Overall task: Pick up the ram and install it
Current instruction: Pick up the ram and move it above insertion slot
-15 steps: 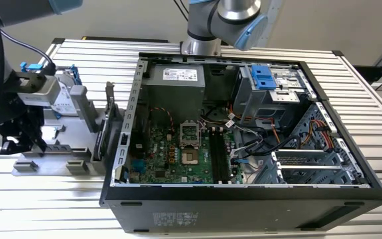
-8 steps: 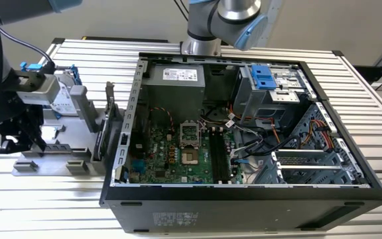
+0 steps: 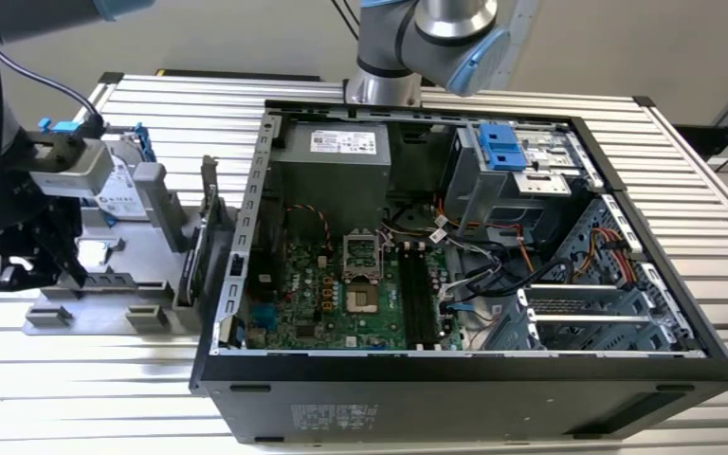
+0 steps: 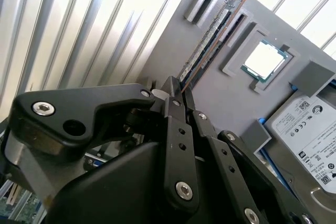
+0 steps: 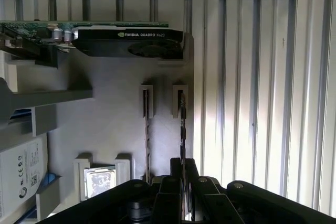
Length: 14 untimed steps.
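The gripper point(image 4: 178, 88) is clamping the near end of the ram point(image 4: 210, 35), which is held on edge above its slot on the gray holder tray point(image 4: 220, 98). A processor chip point(image 4: 265, 59) is lying on the tray just beside that slot, with a hard drive point(image 4: 310, 140) beyond it. The tray is sitting on the counter point(image 3: 86, 398) beside the open computer case point(image 3: 465, 398).

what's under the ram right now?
The ram is held on edge above slotted brackets of the grey fixture plate. Its lower edge is clear of the slots; the end effector, closed on it, covers its near end.
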### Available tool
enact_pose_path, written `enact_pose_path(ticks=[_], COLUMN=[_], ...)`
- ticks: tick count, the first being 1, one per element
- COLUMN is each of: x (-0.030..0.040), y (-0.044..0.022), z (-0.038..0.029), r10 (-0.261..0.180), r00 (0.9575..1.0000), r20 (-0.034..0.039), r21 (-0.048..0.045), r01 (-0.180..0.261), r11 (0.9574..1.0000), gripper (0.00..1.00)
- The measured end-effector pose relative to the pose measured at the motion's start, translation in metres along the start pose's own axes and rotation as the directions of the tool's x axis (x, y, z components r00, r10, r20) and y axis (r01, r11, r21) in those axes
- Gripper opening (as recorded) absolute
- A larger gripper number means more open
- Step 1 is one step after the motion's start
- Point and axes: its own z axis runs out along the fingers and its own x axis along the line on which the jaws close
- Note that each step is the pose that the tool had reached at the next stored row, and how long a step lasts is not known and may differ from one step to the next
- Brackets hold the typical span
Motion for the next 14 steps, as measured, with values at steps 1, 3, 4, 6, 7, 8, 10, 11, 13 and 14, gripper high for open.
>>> enact_pose_path(ticks=[1, 3, 4, 6, 7, 8, 10, 11, 13, 14], x=[0.0000, 0.0000, 0.0000, 0.0000, 0.0000, 0.0000, 0.0000, 0.0000, 0.0000, 0.0000], y=[0.0000, 0.0000, 0.0000, 0.0000, 0.0000, 0.0000, 0.0000, 0.0000, -0.0001, -0.0001], z=[-0.0003, -0.0009, -0.0011, -0.0017, -0.0021, -0.0025, -0.0035, -0.0040, -0.0055, -0.0063], r10=[0.000, 0.000, 0.000, 0.000, 0.000, 0.000, 0.000, 0.000, 0.000, 0.000], r00=[1.0000, 1.0000, 1.0000, 1.0000, 1.0000, 1.0000, 1.0000, 1.0000, 1.0000, 1.0000], r20=[0.0000, 0.0000, 0.0001, 0.0000, 0.0001, 0.0001, 0.0001, 0.0000, 0.0001, 0.0001], r21=[0.0000, 0.0001, 0.0000, 0.0000, 0.0001, 0.0001, 0.0001, 0.0000, 0.0001, 0.0000], r01=[0.000, 0.000, 0.000, 0.000, 0.000, 0.000, 0.000, 0.000, 0.000, 0.000], r11=[1.0000, 1.0000, 1.0000, 1.0000, 1.0000, 1.0000, 1.0000, 1.0000, 1.0000, 1.0000], gripper=[0.00, 0.00, 0.00, 0.00, 0.00, 0.00, 0.00, 0.00, 0.00, 0.00])
